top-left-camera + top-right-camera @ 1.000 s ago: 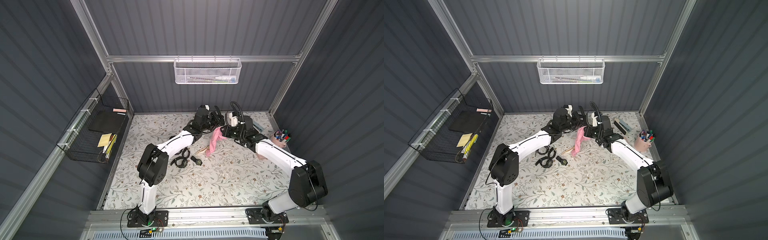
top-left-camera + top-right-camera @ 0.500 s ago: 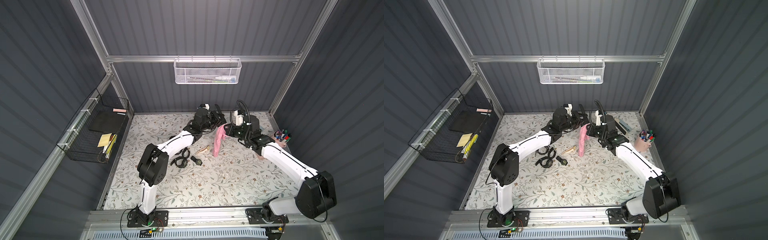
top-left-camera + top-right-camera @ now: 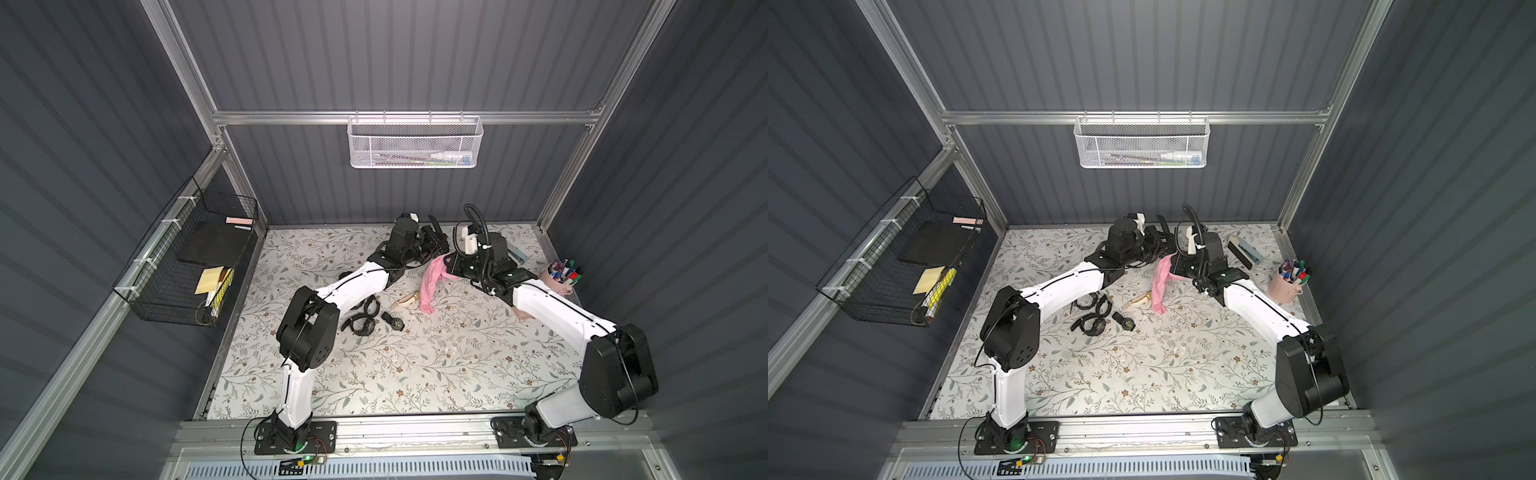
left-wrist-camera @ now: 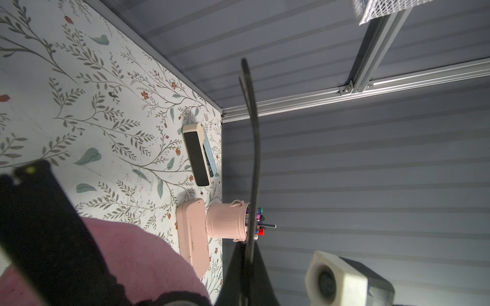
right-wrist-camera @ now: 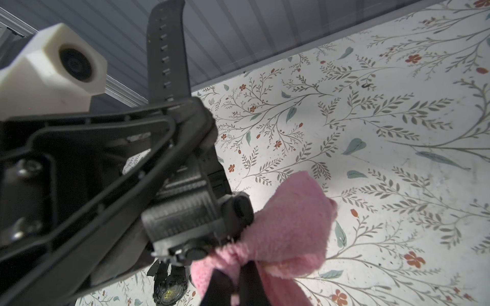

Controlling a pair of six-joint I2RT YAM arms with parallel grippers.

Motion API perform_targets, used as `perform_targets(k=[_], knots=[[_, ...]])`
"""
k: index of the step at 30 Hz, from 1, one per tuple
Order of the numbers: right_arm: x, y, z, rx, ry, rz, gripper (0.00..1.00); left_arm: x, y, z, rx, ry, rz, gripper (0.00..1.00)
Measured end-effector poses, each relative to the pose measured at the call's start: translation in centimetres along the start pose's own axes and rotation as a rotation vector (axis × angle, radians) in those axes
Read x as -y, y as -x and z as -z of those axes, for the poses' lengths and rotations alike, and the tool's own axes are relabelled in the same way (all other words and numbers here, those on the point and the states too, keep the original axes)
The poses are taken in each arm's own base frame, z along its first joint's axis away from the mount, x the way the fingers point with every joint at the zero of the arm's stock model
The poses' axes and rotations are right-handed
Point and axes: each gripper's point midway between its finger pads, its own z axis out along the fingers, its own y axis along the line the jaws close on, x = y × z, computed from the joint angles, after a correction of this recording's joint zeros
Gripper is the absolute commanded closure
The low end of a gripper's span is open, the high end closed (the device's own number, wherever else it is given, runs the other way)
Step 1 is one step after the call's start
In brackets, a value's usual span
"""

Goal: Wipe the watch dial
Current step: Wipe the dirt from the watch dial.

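Pink fleece cloth (image 5: pixel 291 220) is pinched in my right gripper (image 5: pixel 236 283), jaws clenched on it, and its bunched end presses against the case of the black rubber-strapped watch (image 5: pixel 191 212). My left gripper (image 3: pixel 435 246) is clamped on that watch and holds it above the floral tabletop (image 3: pixel 415 365) near the back wall, strap pointing up. The dial seems to face the cloth, but I can't see it.
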Motion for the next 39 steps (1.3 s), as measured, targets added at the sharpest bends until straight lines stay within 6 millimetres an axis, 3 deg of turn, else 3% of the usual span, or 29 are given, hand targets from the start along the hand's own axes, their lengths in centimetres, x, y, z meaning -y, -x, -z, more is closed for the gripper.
perform_targets(k=[13, 24, 28, 33, 39], knots=[[-1.2, 0.3, -0.2, 0.003, -0.002, -0.008, 1.00, 0.2, 0.2, 0.0, 0.006, -0.009, -0.002, 1.00], [-0.8, 1.7, 3.4, 0.074, -0.012, -0.058, 1.00, -0.4, -0.1, -0.1, 0.001, -0.024, 0.022, 1.00], [0.0, 2.7, 4.1, 0.102, -0.021, -0.069, 1.00, -0.9, -0.3, -0.1, -0.009, -0.010, 0.036, 1.00], [3.2, 4.8, 5.0, 0.193, -0.087, -0.087, 1.00, -2.2, -2.3, -0.2, -0.095, 0.036, 0.062, 1.00], [5.2, 3.0, 4.7, 0.160, -0.127, -0.082, 1.00, -2.6, -3.4, -0.2, -0.147, 0.047, 0.090, 1.00]])
